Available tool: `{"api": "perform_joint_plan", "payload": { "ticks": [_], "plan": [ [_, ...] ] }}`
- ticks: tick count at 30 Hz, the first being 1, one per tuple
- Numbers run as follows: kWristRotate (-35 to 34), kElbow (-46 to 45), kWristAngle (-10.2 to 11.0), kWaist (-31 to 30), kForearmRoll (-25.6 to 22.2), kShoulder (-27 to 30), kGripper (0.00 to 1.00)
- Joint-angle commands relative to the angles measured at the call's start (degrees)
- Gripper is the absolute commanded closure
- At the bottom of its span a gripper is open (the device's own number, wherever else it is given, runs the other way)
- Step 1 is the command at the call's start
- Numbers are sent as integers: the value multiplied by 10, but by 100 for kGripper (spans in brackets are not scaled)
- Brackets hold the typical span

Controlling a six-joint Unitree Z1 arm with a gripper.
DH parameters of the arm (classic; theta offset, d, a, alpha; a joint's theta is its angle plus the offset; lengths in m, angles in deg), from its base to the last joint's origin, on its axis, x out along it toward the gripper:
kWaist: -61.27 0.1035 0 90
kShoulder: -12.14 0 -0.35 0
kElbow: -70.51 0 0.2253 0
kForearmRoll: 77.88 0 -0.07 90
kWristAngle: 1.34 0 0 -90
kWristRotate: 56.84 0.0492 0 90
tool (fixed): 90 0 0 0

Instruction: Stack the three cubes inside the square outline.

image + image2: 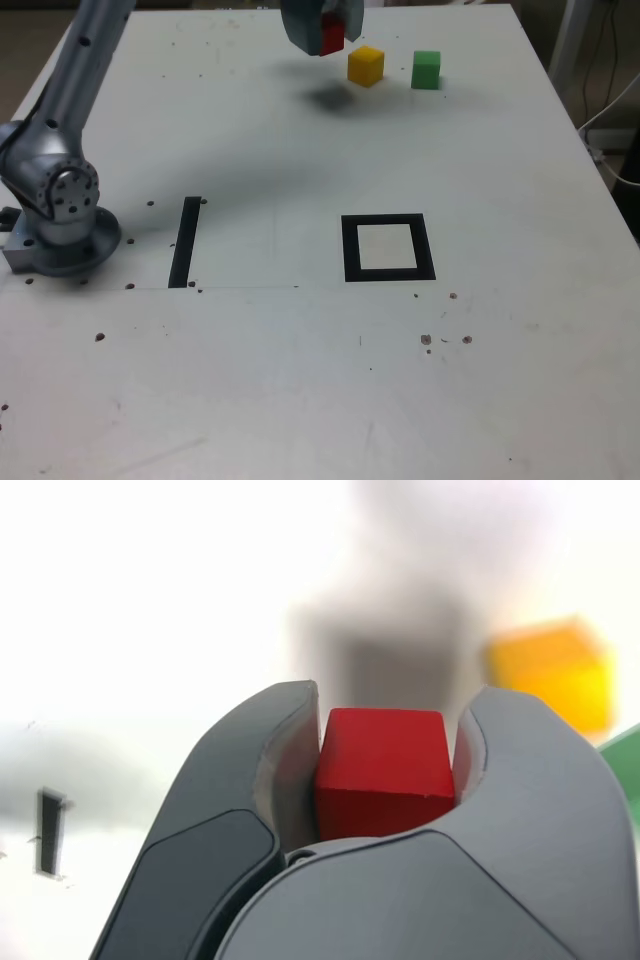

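My gripper (330,35) hangs above the far part of the table, shut on the red cube (333,38). In the wrist view the red cube (383,770) sits squeezed between the two grey fingers (250,780), lifted off the table with its shadow below. The yellow cube (365,65) rests on the table just to the exterior view's right of the gripper, and the green cube (426,70) stands further right. The square outline (388,248), a black frame with a pale centre, lies nearer the camera with nothing inside it.
A straight black strip (185,241) lies at the exterior view's left of the square outline. The arm's grey base (55,215) stands at the table's left edge. Small dark specks dot the white table (300,380).
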Motion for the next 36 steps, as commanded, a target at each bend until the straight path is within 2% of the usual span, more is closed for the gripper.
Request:
{"api": "perform_joint_plan", "payload": {
  "ticks": [1, 7, 16, 27, 36],
  "plan": [
    [1, -40, 8, -19, -11, 31, 71],
    [-3, -131, 16, -90, 10, 93, 71],
    [-35, -228, 14, -201, 56, 139, 71],
    [-92, -342, -18, -309, 150, 184, 71],
    [-126, -369, -46, -382, 181, 187, 71]
  ]
}}
